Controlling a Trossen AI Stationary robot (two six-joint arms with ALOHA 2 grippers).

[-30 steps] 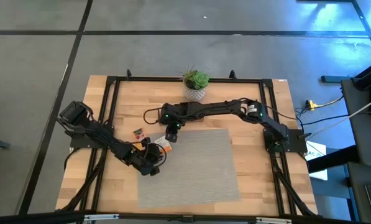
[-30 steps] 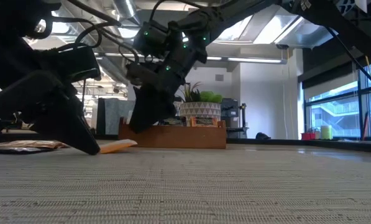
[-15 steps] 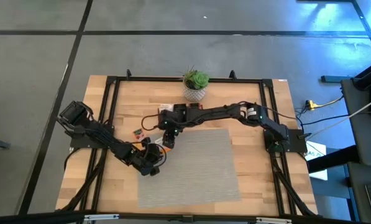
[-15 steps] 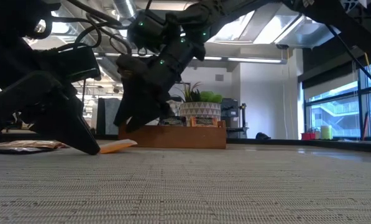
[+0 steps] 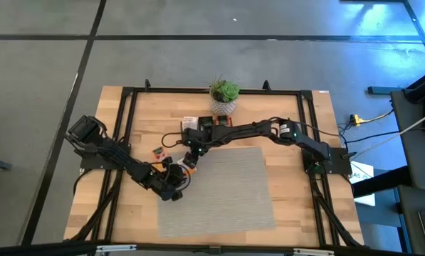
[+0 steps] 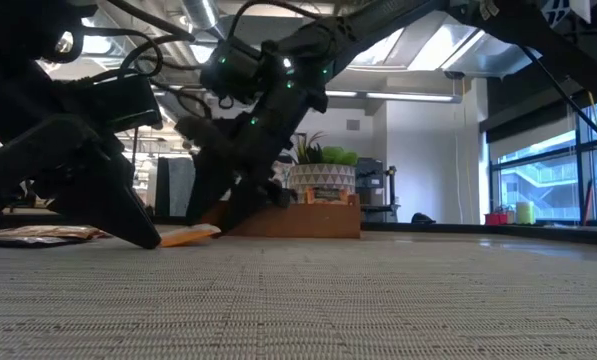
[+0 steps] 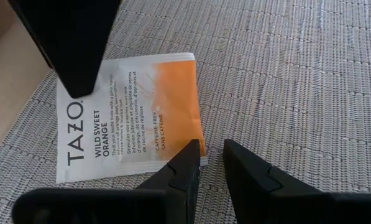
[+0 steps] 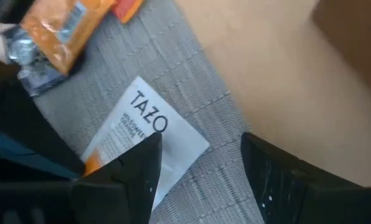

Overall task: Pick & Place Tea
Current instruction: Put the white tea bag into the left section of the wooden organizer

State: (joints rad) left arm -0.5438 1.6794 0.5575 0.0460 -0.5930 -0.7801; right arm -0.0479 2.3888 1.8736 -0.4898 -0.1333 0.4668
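Looking like an open-plan office or lab: exposed ceiling ducts [image 6: 193,20] running overhead, big windows [image 6: 533,170] glowing past the grippers.

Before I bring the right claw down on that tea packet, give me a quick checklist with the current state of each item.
1. Right claw open: ok, its jaws stand wide apart.
2. Right claw over the packet: ok, the white-and-orange packet shows between and just ahead of its fingers.
3. Packet flat on the mat: ok, it lies near the mat's corner, label up.
4. Left claw clear of the packet: not ok, its fingertips sit at the packet's orange edge; whether they grip it, cannot tell.
5. Arms clear of each other: cannot tell, both claws crowd the same packet in the high view.
6. Tray reachable: cannot tell.
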